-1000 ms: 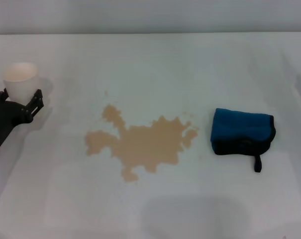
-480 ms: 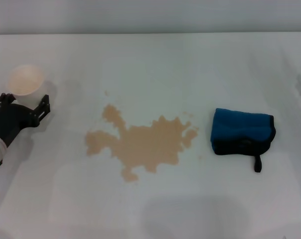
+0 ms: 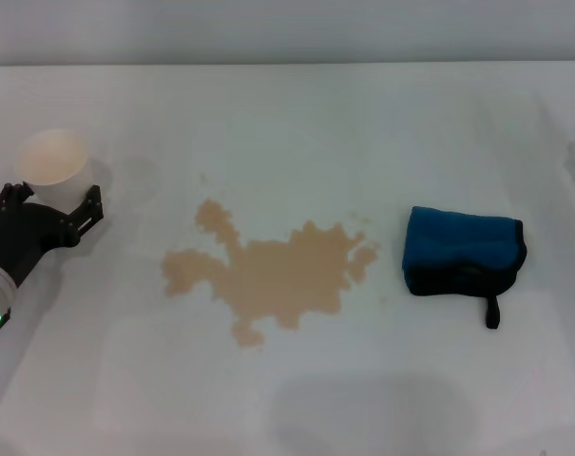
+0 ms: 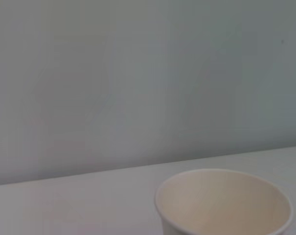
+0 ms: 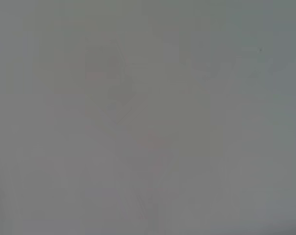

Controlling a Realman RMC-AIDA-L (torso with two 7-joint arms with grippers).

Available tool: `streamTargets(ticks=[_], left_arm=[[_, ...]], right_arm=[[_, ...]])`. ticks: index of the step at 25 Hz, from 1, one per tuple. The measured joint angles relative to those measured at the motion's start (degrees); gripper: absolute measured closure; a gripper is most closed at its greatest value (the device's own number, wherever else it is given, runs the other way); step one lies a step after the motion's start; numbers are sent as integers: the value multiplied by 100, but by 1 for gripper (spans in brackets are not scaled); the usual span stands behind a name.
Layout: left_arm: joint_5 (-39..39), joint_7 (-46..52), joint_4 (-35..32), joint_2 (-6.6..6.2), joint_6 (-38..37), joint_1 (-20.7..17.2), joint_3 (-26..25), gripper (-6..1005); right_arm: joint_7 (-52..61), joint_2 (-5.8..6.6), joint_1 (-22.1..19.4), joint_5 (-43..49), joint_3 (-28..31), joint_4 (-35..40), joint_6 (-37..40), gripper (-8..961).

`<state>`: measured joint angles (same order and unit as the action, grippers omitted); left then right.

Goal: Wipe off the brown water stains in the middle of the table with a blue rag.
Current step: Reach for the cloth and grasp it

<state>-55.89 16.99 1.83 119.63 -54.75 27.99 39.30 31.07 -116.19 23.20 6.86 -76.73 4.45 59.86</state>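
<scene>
brown water stains [image 3: 268,275] sit mid-table [image 3: 287,399], untouched. blue rag [image 3: 463,252] lies well right of them, not picked up. your left gripper [image 3: 49,202] is spread wide beside the paper cup [image 3: 51,159]. next you need to grab that rag.

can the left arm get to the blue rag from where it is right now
Probably not easily. The left gripper sits by the white paper cup at the table's left, with the brown water stains lying between it and the blue rag.

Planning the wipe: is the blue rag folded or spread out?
Folded. The blue rag sits as a thick compact bundle right of the brown water stains.
</scene>
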Motion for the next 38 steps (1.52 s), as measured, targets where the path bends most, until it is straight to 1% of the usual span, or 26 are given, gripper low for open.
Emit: streamTargets(ticks=[4, 8, 14, 17, 18, 24, 27, 30, 32, 35, 38], left_arm=[[0, 123, 3, 4, -42, -24, -2, 112], [0, 152, 34, 6, -112, -103, -2, 115], [45, 156, 75, 8, -525, -363, -1, 118], [49, 157, 87, 8, -553, -383, -1, 118], [122, 164, 228, 8, -776, -491, 8, 118], [147, 172, 474, 17, -1264, -758, 3, 119], [149, 183, 528, 27, -1586, -944, 1, 120], [169, 316, 561, 32, -2073, -1131, -2, 120], [228, 442, 570, 30, -2243, -1195, -1, 121], [444, 711, 566, 19, -2413, -1269, -1, 121], [589, 991, 542, 6, -2460, -1293, 0, 122]], right_arm=[[0, 0, -4, 0, 0, 3, 0, 121], [0, 0, -11, 0, 0, 3, 0, 121], [-11, 3, -52, 0, 0, 4, 71, 121], [-13, 6, -70, 0, 0, 11, 150, 121], [-13, 6, -71, 0, 0, 11, 156, 121], [7, 18, -78, 0, 0, 10, 168, 121], [449, 28, -79, 16, -13, 13, 177, 121], [1196, 107, -77, 234, -256, 175, 206, 122], [1608, 200, -81, 540, -544, 482, 232, 122], [2285, 374, -87, 1299, -784, 1076, 223, 124], [3256, 605, 7, 2355, -814, 1636, 182, 128]])
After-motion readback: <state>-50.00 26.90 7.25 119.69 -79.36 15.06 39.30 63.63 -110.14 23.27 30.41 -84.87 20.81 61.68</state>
